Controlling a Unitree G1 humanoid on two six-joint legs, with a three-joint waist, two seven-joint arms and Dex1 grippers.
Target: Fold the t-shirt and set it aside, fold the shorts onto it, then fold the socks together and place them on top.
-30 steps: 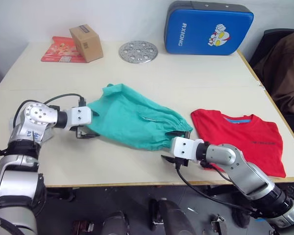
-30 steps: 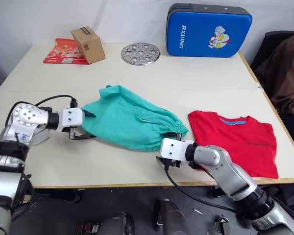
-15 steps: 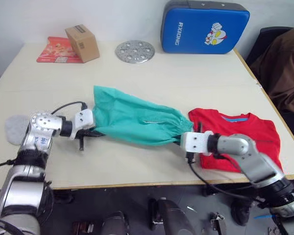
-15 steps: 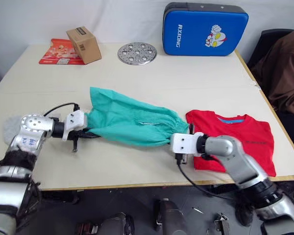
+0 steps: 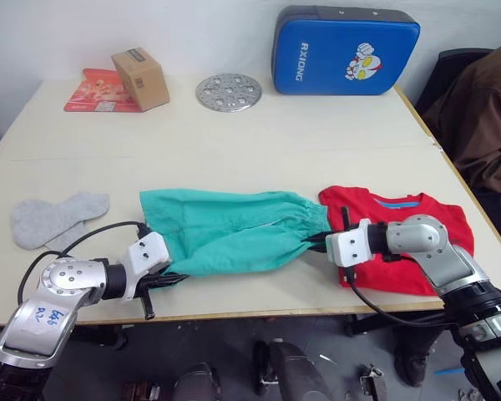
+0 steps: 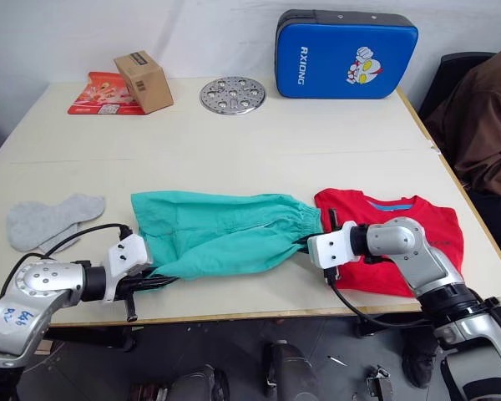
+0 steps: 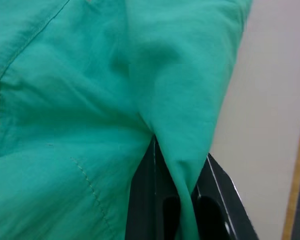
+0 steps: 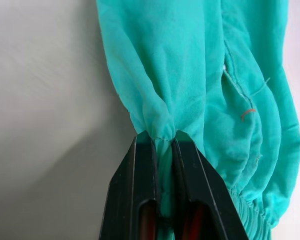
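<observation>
Shorts (image 5: 234, 241) now hang stretched flat between both tools, pulled nearer the counter (image 5: 259, 142) edge; left tool (image 5: 160, 280) and right tool (image 5: 319, 242) each pinch an end, beside the folded t-shirt (image 5: 417, 221), ready for folding.

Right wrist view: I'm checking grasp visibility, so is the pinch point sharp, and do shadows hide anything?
Right wrist view: the shorts show crisp seams where the right end effector clamps them; a soft shadow darkens the table beside it. Left wrist view: cloth near the left end effector looks softer.
</observation>
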